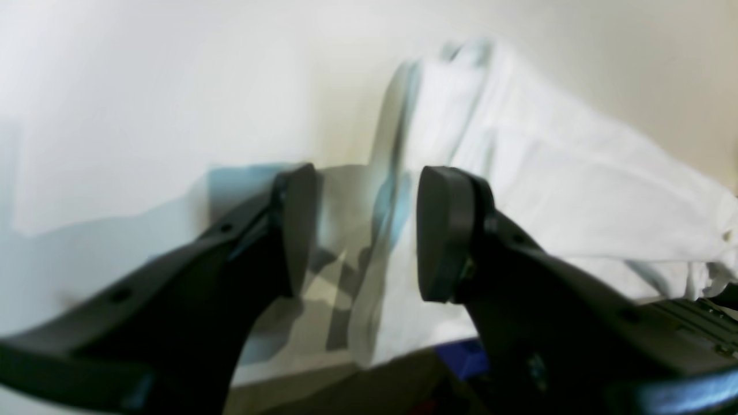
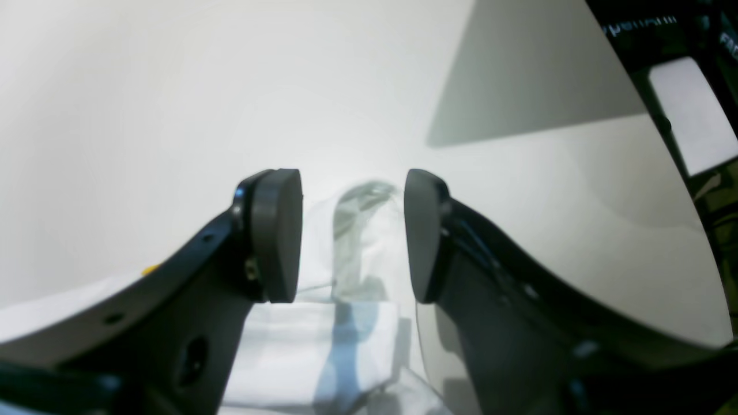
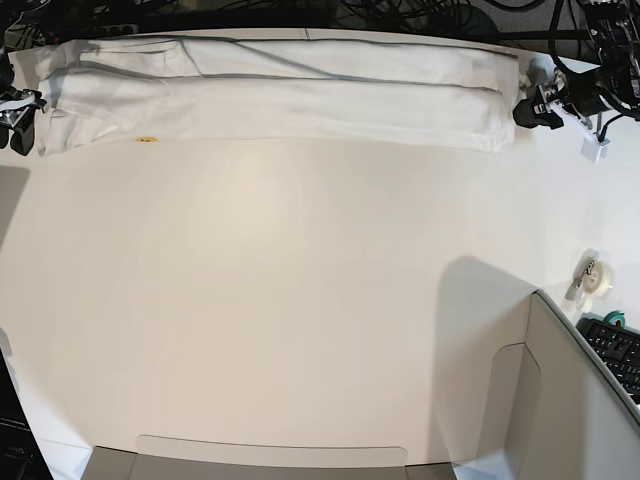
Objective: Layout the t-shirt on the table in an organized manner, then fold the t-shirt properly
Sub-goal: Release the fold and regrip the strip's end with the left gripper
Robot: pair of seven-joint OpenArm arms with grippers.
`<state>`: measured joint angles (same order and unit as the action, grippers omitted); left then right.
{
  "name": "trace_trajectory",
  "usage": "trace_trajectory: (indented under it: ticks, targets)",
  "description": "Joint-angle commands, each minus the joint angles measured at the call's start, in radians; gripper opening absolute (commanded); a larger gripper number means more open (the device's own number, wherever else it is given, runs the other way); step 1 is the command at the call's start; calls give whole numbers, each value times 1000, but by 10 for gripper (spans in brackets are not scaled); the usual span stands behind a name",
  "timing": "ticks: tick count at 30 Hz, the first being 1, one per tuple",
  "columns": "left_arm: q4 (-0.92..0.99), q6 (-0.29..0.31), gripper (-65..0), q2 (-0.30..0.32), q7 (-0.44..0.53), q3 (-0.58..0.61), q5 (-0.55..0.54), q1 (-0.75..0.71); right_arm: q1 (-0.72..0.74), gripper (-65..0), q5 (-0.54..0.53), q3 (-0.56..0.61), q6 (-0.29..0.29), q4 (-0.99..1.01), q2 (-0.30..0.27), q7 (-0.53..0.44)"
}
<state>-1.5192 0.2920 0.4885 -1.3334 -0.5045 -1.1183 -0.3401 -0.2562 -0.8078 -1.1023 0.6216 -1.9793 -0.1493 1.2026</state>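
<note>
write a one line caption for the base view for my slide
Folded lengthwise into a long strip, the white t-shirt lies along the table's top edge, one claw at each end.

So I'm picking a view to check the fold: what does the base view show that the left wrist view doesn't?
Base only: the whole t-shirt folded into a long band along the table's edge, the right gripper and a keyboard. Left wrist only: the open left gripper close up, with nothing in it. Both: one shirt end on the table.
</note>
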Motion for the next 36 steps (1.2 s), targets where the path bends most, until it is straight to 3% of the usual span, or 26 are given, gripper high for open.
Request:
trace_trajectory:
  ticks: [1, 10, 15, 19, 26, 31, 36]
  targets:
    - [-14, 0, -365, 19, 1, -4, -19, -1, 7, -362, -18, -5, -4, -15, -19, -23]
    - [-14, 2, -364, 9, 1, 50, -26, -1, 19, -362, -18, -3, -4, -12, -19, -23]
    - [-1, -12, -367, -41, -5, 66, -30, -1, 21, -362, -18, -3, -4, -12, -17, -23]
    - [133, -150, -366, -44, 2, 63, -32, 14, 18, -362, -18, -3, -4, -12, -13, -23]
    - [211, -141, -361, -44, -1, 63, -38, 48, 19, -362, -18, -8, -4, -10, -19, -23]
    - [210, -138, -301, -43, -8, 70, -41, 48, 21, -362, -18, -3, -4, -10, -14, -23]
    - [210, -138, -298, -41, -8, 73, -69, 46, 21, -362, -18, -5, -4, -10, -16, -23]
